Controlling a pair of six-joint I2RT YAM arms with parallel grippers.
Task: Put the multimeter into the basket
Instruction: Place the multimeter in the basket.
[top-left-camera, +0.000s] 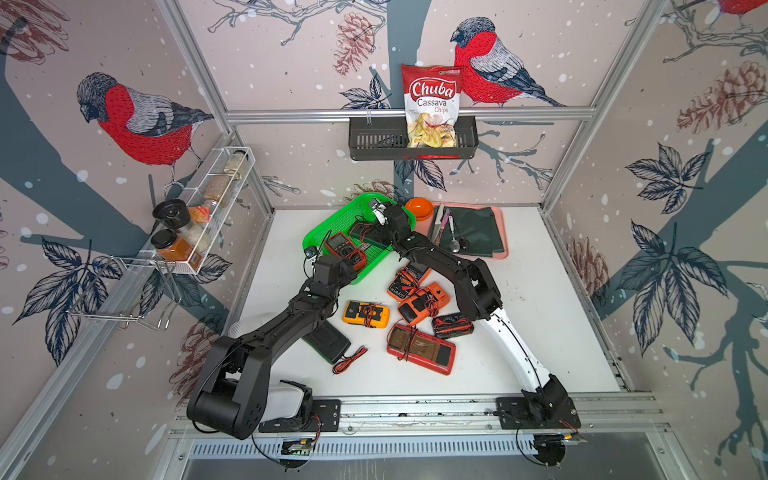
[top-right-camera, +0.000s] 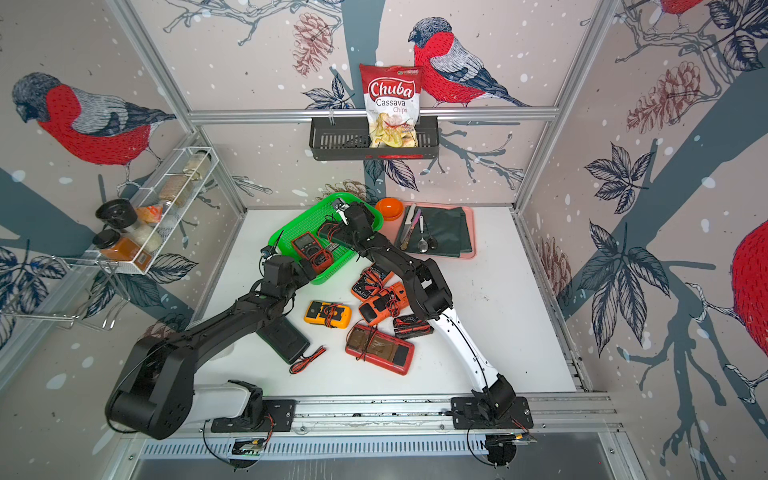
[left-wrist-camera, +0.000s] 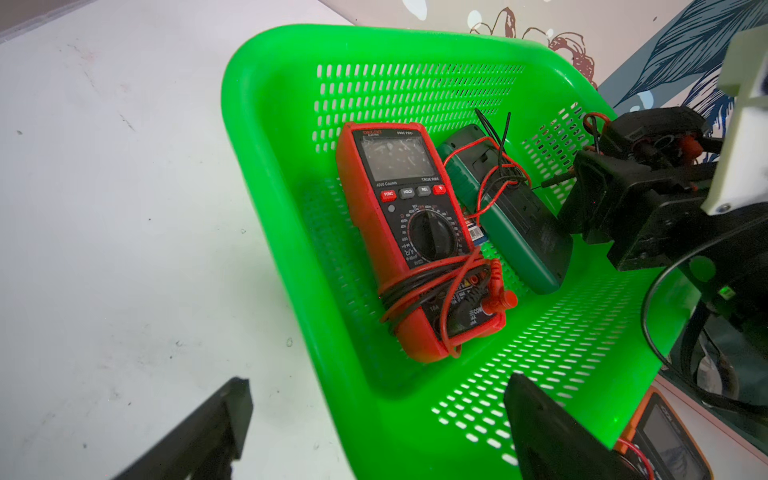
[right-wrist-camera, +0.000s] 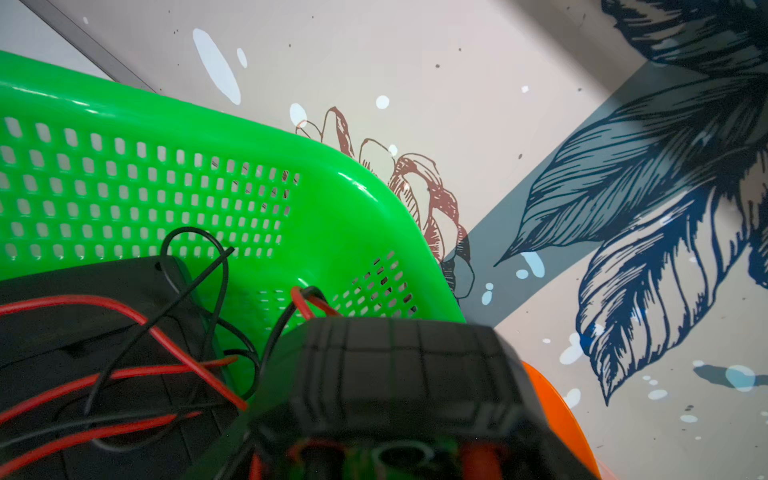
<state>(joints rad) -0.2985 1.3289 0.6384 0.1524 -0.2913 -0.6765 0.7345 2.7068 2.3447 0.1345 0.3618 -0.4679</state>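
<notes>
Found basket (top-left-camera: 330, 222) toward the back of the white table (top-left-camera: 519, 332), set at an angle, just beside an orange bowl (top-left-camera: 417, 208). Counted two meters lying on its mesh floor: red multimeter (left-wrist-camera: 415, 232) face up with leads wound round its lower end, and dark green multimeter (left-wrist-camera: 519, 232) face down just beside it, leads looped loosely on top. Saw left gripper (left-wrist-camera: 378, 386) spread wide and empty at the basket's near corner, one of its fingers (left-wrist-camera: 232, 411) over bare table, the other over the near wall, touching neither meter. Located right gripper (top-left-camera: 384, 214) over the far end of the basket, clamped part-way on a black multimeter (right-wrist-camera: 395, 374), socket end toward the wrist camera. Could not see the fingertips behind that body, nor tell contact with the floor. Noted more units outside on the table: yellow multimeter (top-left-camera: 365, 313), orange multimeter (top-left-camera: 409, 280), flat red multimeter (top-left-camera: 419, 349), and dark multimeter (top-left-camera: 328, 343) partly under the left arm, with loose leads (top-left-camera: 349, 359) near it.
</notes>
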